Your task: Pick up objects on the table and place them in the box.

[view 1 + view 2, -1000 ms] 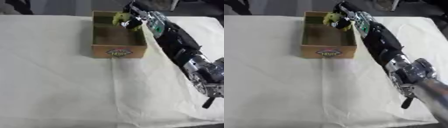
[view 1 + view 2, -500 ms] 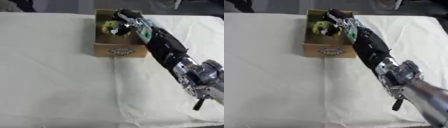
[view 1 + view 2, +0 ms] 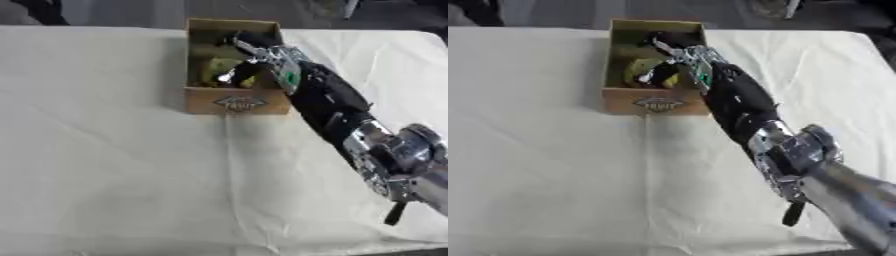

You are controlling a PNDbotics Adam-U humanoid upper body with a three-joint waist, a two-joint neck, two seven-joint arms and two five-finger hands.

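A brown cardboard box point(image 3: 236, 102) with a label on its front wall stands at the far middle of the table. My right hand point(image 3: 259, 50) reaches into it from the right, over the right wall. Its fingers are open above a yellow-green object point(image 3: 214, 70), which sits low inside the box against the left side. Dark parts of the object are partly hidden by the fingers. My left hand shows in no view.
A white cloth point(image 3: 105, 165) covers the table, with a crease running forward from the box. My right forearm point(image 3: 337, 107) stretches across the cloth from the lower right to the box. Dark shapes stand beyond the far edge.
My right hand has carried the yellow-green object from above the box's far right corner leftward and down into the box. The camera has also shifted a little.
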